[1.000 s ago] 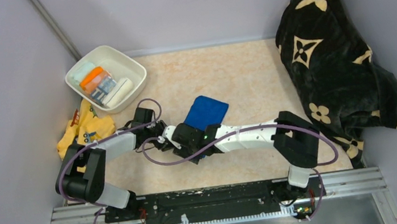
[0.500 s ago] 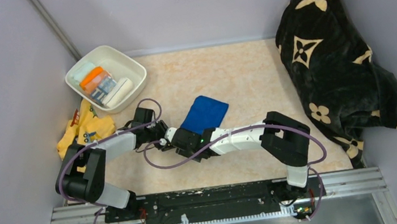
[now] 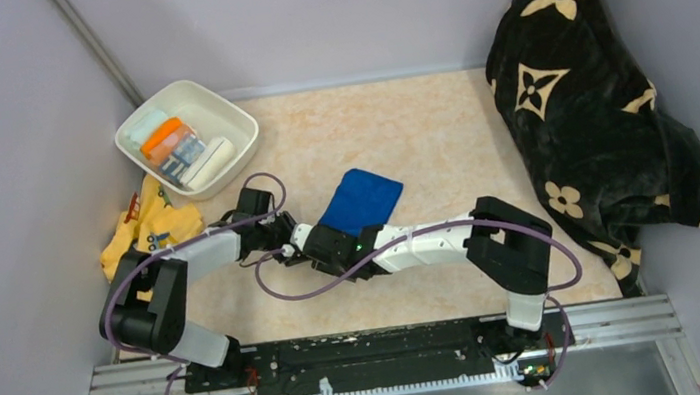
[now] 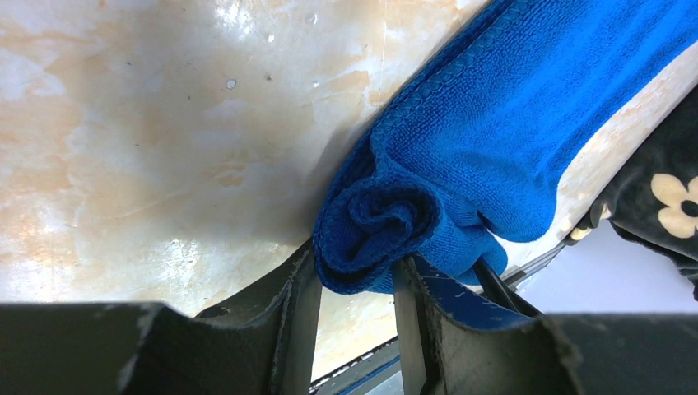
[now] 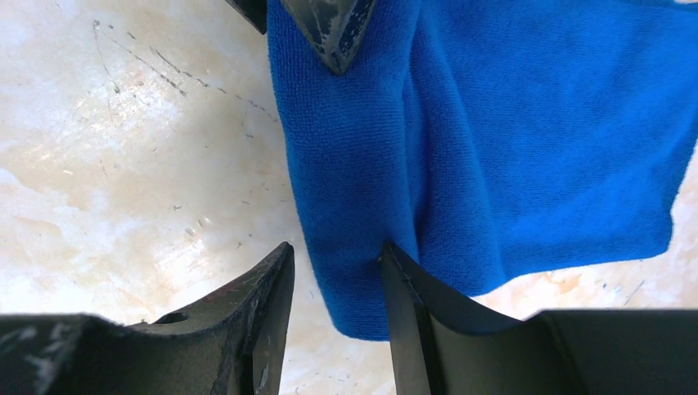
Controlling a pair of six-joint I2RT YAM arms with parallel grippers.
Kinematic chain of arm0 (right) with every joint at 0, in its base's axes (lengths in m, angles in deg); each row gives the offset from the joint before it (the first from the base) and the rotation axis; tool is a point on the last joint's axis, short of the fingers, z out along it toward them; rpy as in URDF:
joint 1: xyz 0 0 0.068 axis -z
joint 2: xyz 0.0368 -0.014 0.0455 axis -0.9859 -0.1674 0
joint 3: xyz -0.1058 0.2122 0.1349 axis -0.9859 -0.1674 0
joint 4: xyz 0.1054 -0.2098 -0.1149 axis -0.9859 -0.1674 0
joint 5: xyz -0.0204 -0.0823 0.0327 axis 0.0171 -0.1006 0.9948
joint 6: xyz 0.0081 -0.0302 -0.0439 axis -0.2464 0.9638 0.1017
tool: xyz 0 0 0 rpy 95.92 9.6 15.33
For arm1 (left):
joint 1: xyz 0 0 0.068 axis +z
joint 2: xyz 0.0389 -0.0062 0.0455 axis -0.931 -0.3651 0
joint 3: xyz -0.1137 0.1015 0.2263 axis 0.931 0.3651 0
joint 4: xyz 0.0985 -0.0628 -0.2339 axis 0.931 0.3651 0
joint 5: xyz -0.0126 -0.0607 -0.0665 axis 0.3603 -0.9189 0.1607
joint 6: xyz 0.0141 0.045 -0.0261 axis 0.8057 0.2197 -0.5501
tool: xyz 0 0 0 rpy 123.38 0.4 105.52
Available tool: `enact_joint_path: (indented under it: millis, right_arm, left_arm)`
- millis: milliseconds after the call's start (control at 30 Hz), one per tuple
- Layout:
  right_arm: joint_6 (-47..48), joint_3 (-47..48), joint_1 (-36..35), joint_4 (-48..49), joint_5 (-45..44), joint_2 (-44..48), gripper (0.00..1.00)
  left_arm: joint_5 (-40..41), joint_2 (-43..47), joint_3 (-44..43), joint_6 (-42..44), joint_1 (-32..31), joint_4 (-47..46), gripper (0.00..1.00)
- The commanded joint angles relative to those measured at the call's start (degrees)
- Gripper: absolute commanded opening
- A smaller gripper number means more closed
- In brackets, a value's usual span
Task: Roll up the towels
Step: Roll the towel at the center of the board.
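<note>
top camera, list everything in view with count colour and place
royal blue terry towel: one, table centre, near end rolled
white plastic tub: one, far left corner
cream-white rolled cloth: one, in the tub
orange and blue printed rolled cloth: one, in the tub
yellow printed cloth: one, crumpled beside the tub
black plush blanket with cream flowers: one, heaped at right wall
beige marbled tabletop: one, under everything
left arm, right arm: two, black and white, left jaws closed on the towel's rolled edge, right jaws part open at the towel

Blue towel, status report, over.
Left gripper pinching blue towel, right gripper part open at it. Near edge rolled, rest flat. Black blanket off to the side, no obstruction.
</note>
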Motion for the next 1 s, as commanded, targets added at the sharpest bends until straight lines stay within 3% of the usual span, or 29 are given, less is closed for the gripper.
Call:
enact_joint_path:
  millis: [0, 467, 667, 733, 900, 967]
  right_arm:
    - [2.2, -0.5, 0.1, 0.3, -2.4, 3.6, 0.43]
    - [2.1, -3.0, 0.1, -0.3, 4.2, -4.5, 0.42]
    - [1.4, -2.1, 0.1, -3.4, 1.9, -11.1, 0.44]
    - [1.2, -1.8, 0.1, -3.9, 2.9, -11.1, 0.37]
    - [-0.9, 2.9, 1.4, -9.1, 17.0, -10.4, 0.00]
    - [-2.1, 5.3, 2.6, -10.3, 26.1, -9.5, 0.00]
  left_arm:
    - [6.9, -3.1, 1.1, 3.1, -0.2, 5.3, 0.43]
    - [6.7, -3.6, 1.0, 3.6, -0.2, 5.6, 0.45]
    - [7.7, -3.3, 1.0, 4.4, -0.2, 6.0, 0.46]
    - [8.3, -2.8, 1.1, 4.8, -0.1, 6.4, 0.46]
    - [7.3, 0.5, 1.8, 4.6, 1.0, 7.0, 0.50]
    - [7.5, 2.8, 1.5, 4.5, 1.1, 8.1, 0.54]
